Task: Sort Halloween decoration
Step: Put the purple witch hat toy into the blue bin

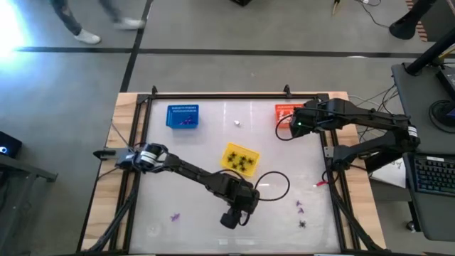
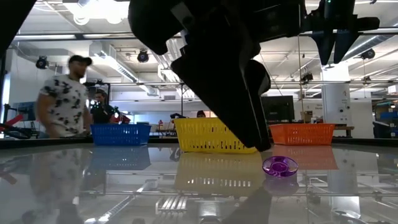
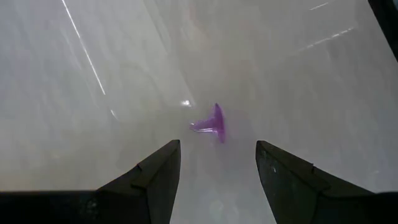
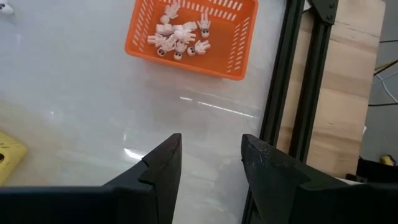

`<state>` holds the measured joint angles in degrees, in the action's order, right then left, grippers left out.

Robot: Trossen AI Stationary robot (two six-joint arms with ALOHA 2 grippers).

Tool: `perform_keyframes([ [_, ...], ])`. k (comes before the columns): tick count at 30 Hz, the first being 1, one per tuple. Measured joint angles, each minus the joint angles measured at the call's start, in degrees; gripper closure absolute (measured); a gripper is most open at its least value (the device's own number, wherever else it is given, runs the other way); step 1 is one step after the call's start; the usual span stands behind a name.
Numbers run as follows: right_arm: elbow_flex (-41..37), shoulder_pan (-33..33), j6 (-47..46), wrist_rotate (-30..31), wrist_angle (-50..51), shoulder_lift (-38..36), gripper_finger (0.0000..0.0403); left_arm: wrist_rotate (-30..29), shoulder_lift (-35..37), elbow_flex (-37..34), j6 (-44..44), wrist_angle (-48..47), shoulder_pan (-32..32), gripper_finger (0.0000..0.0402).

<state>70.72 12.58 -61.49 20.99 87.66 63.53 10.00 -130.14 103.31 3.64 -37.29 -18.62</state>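
Observation:
A small purple decoration piece [image 3: 211,123] lies on the white table just ahead of my left gripper [image 3: 217,146], which stands open, slanting down above the table's near middle [image 1: 231,222]. The low view shows the same purple piece [image 2: 280,166] beside the fingers. Over the table's far right, my right gripper [image 4: 211,140] hangs open and empty, near the orange basket [image 4: 186,62] that holds several white pieces [image 4: 177,37]. More purple pieces [image 1: 174,217] [image 1: 298,206] and a black one [image 1: 302,224] lie loose near the front edge.
A blue basket [image 1: 183,116] with purple bits stands at the far left. A yellow basket [image 1: 239,158] with black pieces sits mid-table. One white piece [image 1: 237,123] lies loose at the back. A black frame rail [image 4: 280,93] runs along the right edge. People stand beyond the table.

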Motion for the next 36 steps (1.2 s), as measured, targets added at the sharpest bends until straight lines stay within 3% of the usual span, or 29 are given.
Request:
perform_keyframes([
  [16, 0.0, 0.0, 1.6, 0.0, 0.0, 0.0, 0.0243, -0.6, -2.5, 0.0, -5.6, 2.2, -0.9, 0.0220],
  [36, 0.0, 0.0, 2.5, 0.1, -0.1, 0.0, 0.0243, -0.5, -2.8, 0.0, -7.2, 3.6, -0.9, 0.0361],
])
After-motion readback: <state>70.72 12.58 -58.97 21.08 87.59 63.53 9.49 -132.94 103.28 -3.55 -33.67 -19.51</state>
